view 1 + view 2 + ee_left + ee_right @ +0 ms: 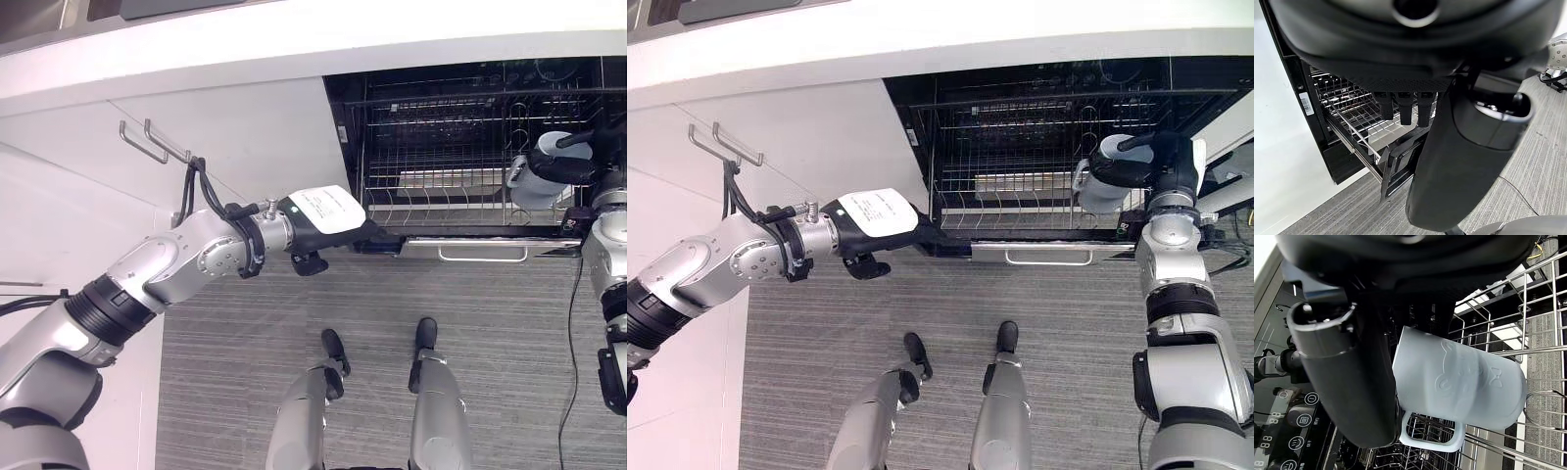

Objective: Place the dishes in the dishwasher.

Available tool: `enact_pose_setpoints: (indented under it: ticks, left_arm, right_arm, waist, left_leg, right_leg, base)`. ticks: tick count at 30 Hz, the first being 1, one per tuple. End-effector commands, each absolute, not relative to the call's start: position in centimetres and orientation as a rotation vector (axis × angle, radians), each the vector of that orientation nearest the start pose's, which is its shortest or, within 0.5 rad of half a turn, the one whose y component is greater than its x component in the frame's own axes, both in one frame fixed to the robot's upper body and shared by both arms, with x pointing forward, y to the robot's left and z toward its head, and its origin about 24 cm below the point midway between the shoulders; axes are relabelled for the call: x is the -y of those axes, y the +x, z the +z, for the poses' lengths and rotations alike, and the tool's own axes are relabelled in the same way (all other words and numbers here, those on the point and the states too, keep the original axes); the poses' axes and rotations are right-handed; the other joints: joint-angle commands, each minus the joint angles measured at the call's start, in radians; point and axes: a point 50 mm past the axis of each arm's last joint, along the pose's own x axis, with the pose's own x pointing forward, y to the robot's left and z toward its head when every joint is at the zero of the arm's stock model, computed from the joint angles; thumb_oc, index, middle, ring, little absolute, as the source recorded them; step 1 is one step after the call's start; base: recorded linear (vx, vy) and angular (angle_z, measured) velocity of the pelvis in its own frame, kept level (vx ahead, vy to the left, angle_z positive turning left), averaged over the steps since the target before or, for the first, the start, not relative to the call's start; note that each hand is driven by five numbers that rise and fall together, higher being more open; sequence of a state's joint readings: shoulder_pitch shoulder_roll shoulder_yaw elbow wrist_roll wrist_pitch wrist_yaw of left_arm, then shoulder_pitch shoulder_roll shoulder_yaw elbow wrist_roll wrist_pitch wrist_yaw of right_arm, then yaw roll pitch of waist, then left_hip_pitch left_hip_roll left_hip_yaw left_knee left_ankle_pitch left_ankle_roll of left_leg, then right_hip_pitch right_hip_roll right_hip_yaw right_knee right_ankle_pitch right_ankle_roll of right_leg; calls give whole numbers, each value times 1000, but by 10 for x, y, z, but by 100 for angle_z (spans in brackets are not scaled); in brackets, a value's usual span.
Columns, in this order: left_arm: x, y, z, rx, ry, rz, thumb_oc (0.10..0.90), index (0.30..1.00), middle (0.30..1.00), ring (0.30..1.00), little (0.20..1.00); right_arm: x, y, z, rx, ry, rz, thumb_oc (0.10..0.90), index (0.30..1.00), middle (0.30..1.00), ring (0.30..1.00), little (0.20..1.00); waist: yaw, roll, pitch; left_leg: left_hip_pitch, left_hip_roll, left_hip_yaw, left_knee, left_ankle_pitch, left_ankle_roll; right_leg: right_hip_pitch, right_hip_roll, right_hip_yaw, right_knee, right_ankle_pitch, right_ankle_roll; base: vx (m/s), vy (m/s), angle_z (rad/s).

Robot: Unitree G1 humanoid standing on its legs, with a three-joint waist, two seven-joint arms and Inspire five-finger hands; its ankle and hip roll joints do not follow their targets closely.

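Gripping a pale mug in my right hand, I'm hovering it over the dishwasher's pulled-out rack, not yet set down, while my left hand, fingers straight, is resting at the rack's front corner

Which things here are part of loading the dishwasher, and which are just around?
Part of the job:
mug, held in the right hand over the rack
dishwasher rack, pulled out
left hand at the rack's front edge

Just around:
cabinet handles
grey floor
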State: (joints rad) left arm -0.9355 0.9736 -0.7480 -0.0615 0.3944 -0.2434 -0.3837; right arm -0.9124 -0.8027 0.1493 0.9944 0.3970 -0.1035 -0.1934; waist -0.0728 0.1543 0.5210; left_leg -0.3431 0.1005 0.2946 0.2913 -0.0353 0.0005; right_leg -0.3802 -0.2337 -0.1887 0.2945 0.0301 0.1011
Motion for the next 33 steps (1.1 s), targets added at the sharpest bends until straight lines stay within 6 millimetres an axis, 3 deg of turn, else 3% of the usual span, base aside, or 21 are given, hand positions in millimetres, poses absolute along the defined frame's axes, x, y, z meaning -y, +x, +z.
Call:
enact_pose_setpoints:
  ticks: [1, 8, 15, 24, 33]
  left_arm:
    - [-98, 288, 273, 854, 1663, -739, 800, 900, 900, 900, 900]
    - [-96, 287, 278, 845, 1676, -738, 800, 900, 900, 900, 900]
    - [-95, 285, 283, 848, 1680, -738, 800, 900, 900, 900, 900]
    - [-95, 282, 286, 846, 1685, -744, 800, 900, 900, 900, 900]
    - [-95, 281, 286, 843, 1678, -743, 800, 900, 900, 900, 900]
  right_arm:
    - [361, 349, 273, 376, -309, -629, 800, 900, 900, 900, 900]
    - [368, 348, 256, 310, -285, -658, 800, 900, 900, 900, 900]
    - [371, 346, 253, 305, -276, -696, 800, 900, 900, 900, 900]
    - [366, 346, 260, 380, -292, -710, 800, 900, 900, 900, 900]
    - [350, 340, 293, 632, -252, -718, 800, 900, 900, 900, 900]
  waist:
    - [9, 58, -1]
    - [7, 63, -1]
    - [8, 68, -1]
    - [10, 73, -1]
    - [7, 81, -1]
  left_leg:
    - [-17, 3, -120, 9, -38, -62]
    - [-22, 3, -112, 9, -38, -61]
    - [-23, 3, -109, 9, -38, -62]
    - [-21, 2, -106, 9, -40, -60]
    - [-19, 0, -104, 9, -42, -61]
  right_leg:
    - [-8, 49, 2, 112, -171, -2]
    - [-17, 42, 2, 114, -168, 0]
    - [-19, 40, 2, 111, -165, 3]
    - [-14, 37, 0, 104, -161, 8]
    - [-11, 40, 4, 96, -160, 10]
  base:
    - [0, 0, 0]
    - [0, 0, 0]
    - [0, 0, 0]
    - [0, 0, 0]
    - [0, 0, 0]
